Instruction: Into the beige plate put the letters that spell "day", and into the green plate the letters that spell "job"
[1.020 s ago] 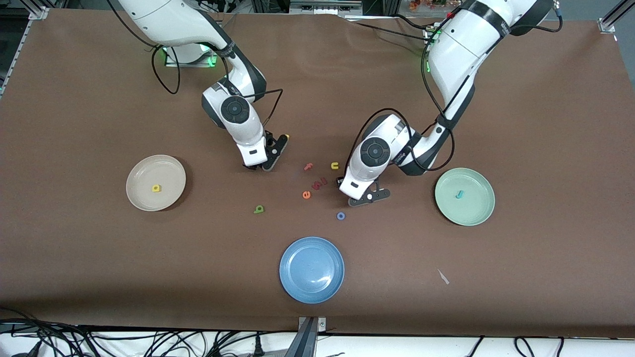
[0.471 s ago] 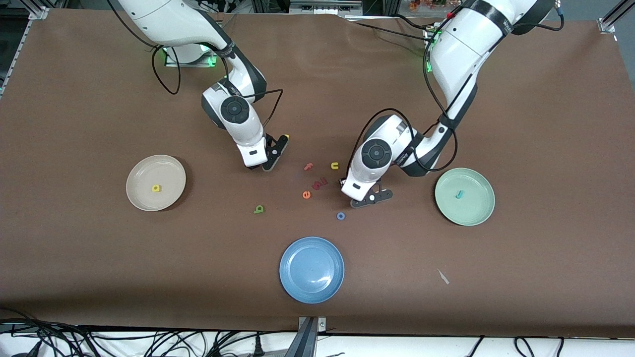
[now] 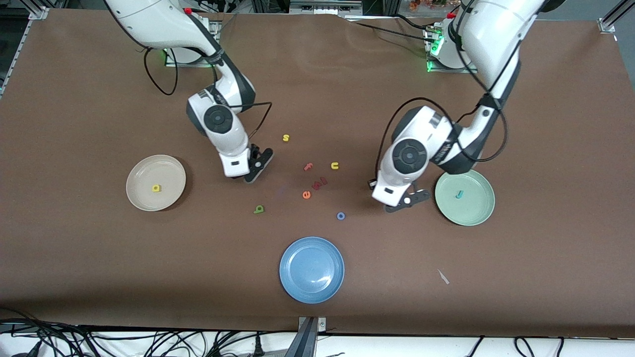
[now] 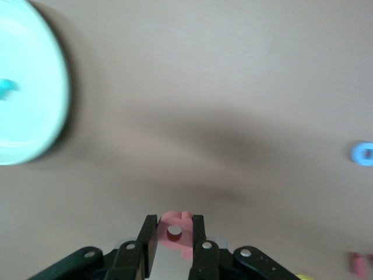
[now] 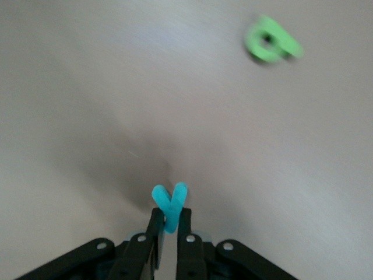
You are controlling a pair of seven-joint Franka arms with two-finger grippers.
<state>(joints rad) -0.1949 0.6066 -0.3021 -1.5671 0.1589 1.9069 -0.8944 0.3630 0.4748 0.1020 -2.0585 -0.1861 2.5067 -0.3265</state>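
Brown tabletop, both arms loaded: the right gripper (image 5: 166,228) pinches the teal y (image 5: 170,204) bound for the beige plate (image 3: 171,191), while the left gripper (image 4: 175,248) clamps the red b (image 4: 175,232) just beside the green plate (image 3: 476,210).

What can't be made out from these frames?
- Front view: the teal y in the right gripper and the red b in the left gripper are hidden by the wrists and fingers; only the wrist views show them, y, b.
- Front view: the dark red letters beside the orange e are too small to read.
- Left wrist view: a pink piece and a yellow one are cut off by the frame edge.
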